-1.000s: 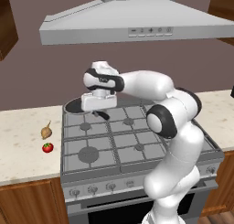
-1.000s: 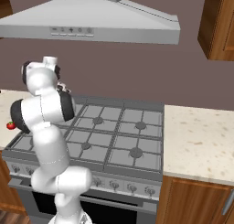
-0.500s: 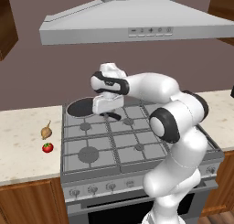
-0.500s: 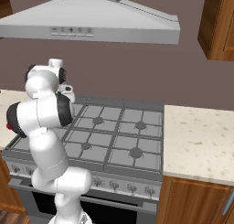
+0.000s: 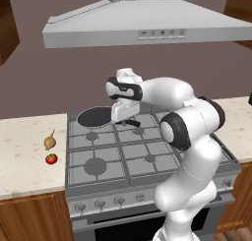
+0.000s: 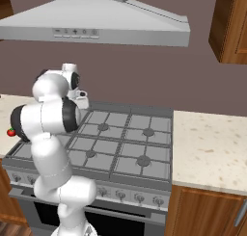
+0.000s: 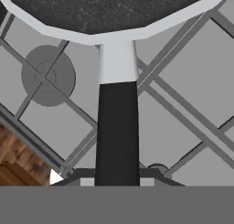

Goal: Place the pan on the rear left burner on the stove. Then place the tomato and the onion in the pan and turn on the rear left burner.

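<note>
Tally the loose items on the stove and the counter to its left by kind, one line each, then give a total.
Pan: 1, over the back left of the stove
Onion: 1, on the counter
Tomato: 1, on the counter beside the onion
Total: 3

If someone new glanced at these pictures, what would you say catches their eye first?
The big white arm bent over the grey stove, its gripper shut on the pan by the black handle, with the pan over the stove's back-left corner. Next, the bright red tomato and the tan onion, close together on the pale counter left of the stove. Above it all hangs a wide grey hood.
</note>
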You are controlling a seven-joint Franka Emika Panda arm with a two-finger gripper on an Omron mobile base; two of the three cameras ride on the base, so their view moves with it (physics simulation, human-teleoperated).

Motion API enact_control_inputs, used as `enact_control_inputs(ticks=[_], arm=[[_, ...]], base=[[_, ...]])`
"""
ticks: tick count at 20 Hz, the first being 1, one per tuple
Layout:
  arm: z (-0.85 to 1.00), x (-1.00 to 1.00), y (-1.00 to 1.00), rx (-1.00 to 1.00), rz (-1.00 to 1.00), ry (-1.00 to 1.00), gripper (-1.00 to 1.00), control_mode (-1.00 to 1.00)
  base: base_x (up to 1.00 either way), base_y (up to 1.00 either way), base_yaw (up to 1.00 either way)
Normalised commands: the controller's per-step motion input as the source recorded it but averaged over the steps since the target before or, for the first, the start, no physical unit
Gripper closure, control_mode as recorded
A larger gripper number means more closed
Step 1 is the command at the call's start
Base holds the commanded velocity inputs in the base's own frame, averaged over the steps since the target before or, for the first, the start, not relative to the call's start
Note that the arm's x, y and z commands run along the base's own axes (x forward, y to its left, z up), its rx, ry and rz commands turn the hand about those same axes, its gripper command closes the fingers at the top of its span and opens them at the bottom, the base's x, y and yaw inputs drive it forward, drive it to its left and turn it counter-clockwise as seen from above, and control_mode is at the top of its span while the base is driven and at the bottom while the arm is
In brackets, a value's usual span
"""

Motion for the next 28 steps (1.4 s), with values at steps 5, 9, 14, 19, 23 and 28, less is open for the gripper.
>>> enact_control_inputs(ticks=[5,9,14,19,23,28], arm=[[-0.28,0.37,-0.14,0.01,0.0,0.05,1.0,-1.0],[-0.06,0.42,0.0,0.0,0.02,0.04,1.0,-1.0],[-0.15,0.42,0.0,0.0,0.03,0.04,1.0,-1.0],[-0.22,0.41,0.08,0.03,0.04,0.0,1.0,-1.0],[-0.26,0.33,0.19,0.07,0.03,0.0,1.0,-1.0],[-0.15,0.33,0.18,0.05,0.02,0.0,1.0,-1.0]], base=[[0.0,0.0,0.0],[0.0,0.0,0.0],[0.0,0.0,0.0],[0.0,0.0,0.0],[0.0,0.0,0.0],[0.0,0.0,0.0]])
